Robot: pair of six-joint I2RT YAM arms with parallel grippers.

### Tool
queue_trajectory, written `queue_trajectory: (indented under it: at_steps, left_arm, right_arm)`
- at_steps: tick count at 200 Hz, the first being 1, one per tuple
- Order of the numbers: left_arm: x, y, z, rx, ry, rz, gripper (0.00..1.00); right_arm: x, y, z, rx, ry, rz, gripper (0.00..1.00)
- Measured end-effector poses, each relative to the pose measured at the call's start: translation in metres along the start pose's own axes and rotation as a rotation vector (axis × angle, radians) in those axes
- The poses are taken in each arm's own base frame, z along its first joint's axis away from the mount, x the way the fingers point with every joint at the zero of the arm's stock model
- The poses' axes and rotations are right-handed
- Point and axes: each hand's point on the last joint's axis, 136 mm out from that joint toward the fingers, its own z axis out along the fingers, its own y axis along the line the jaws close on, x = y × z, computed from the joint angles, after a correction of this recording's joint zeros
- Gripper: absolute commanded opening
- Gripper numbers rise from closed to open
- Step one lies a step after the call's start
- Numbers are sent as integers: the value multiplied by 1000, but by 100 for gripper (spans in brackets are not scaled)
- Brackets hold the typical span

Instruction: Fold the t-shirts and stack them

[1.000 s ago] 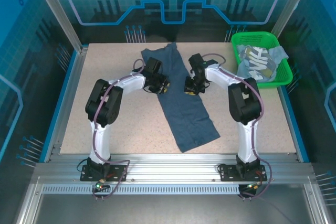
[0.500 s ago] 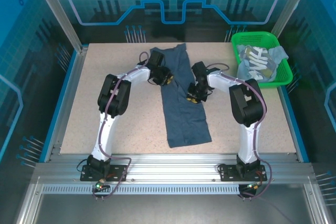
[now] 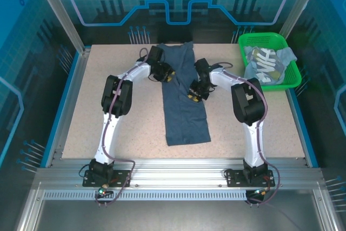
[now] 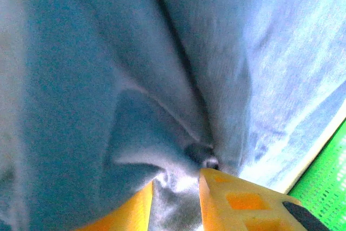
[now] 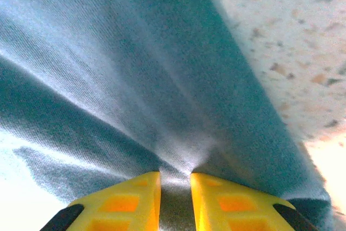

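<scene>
From above, the long slate-blue cloth t-shirt (image 3: 185, 113) lies left of the green plastic mesh basket (image 3: 262, 38); my left-wrist view shows my left pincer (image 4: 175, 198) opening over its fold, my right-wrist view my right pincer (image 5: 175, 193) pinching a fold, presumably stretching it flat.

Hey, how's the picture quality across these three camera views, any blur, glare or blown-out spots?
Top external view: evenly lit and sharp, the dark slate-blue t-shirt reads clearly on the table. Left wrist view: the cloth is soft and out of focus, with a pale washed-out patch at right. Right wrist view: the weave is fairly sharp near the right gripper, the bottom corners are overexposed, and the table is blurred.
</scene>
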Motion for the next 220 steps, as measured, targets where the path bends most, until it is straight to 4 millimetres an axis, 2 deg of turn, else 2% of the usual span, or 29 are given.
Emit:
queue_trajectory:
  at_steps: [28, 49, 63, 77, 96, 107, 119, 132, 148, 162, 176, 191, 220]
  left_arm:
    - [-16, 6, -9, -19, -10, 10, 40]
    - [-17, 11, -18, -43, -21, 29, 45]
    - [-12, 16, -34, -68, -44, 48, 47]
    - [3, 19, -63, -81, -66, 63, 47]
    - [39, 20, -108, -72, -75, 113, 45]
    - [69, 22, -129, -54, -57, 149, 41]
    - [108, 35, -143, -54, -3, 181, 38]
    - [148, 60, -145, -79, 79, 210, 37]
    - [196, 112, -136, -170, 204, 226, 36]
    - [226, 156, -128, -264, 292, 210, 33]
    - [246, 188, -126, -332, 343, 192, 32]
    - [259, 199, -124, -355, 370, 189, 31]
    - [272, 194, -119, -328, 377, 235, 27]
  right_arm:
    - [7, 7, 2, -11, 18, 48, 25]
    - [14, 10, 4, -7, 24, 55, 28]
    - [18, 9, -1, 10, 13, 53, 32]
    - [21, 3, -13, 25, -12, 43, 38]
    - [26, -5, -43, 23, -59, 14, 41]
    - [29, -8, -62, 11, -90, -10, 41]
    - [35, -14, -78, -4, -110, -40, 38]
    - [46, -27, -87, -6, -108, -71, 37]
    - [70, -52, -82, 19, -72, -112, 33]
    - [95, -75, -70, 63, -15, -149, 29]
    - [120, -96, -58, 108, 39, -187, 27]
    - [142, -114, -48, 146, 84, -220, 26]
    - [160, -131, -39, 172, 113, -242, 26]
